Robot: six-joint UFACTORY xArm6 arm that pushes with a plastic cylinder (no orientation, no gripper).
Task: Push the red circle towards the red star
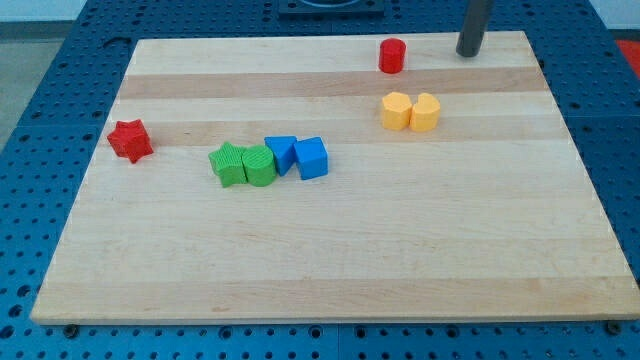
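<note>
- My tip (468,53) rests on the wooden board (330,250) near its top edge, touching no block; it is a bare rod with nothing to open or close.
- The red circle (392,56) stands near the tip, to its left, with a clear gap between.
- The red star (130,140) lies far to the tip's lower left, by the board's left edge.
- Two yellow blocks (410,112), touching each other, sit below and slightly left of the tip.
- Two green blocks (242,165) and two blue blocks (299,156) form a row well down-left of the tip.
</note>
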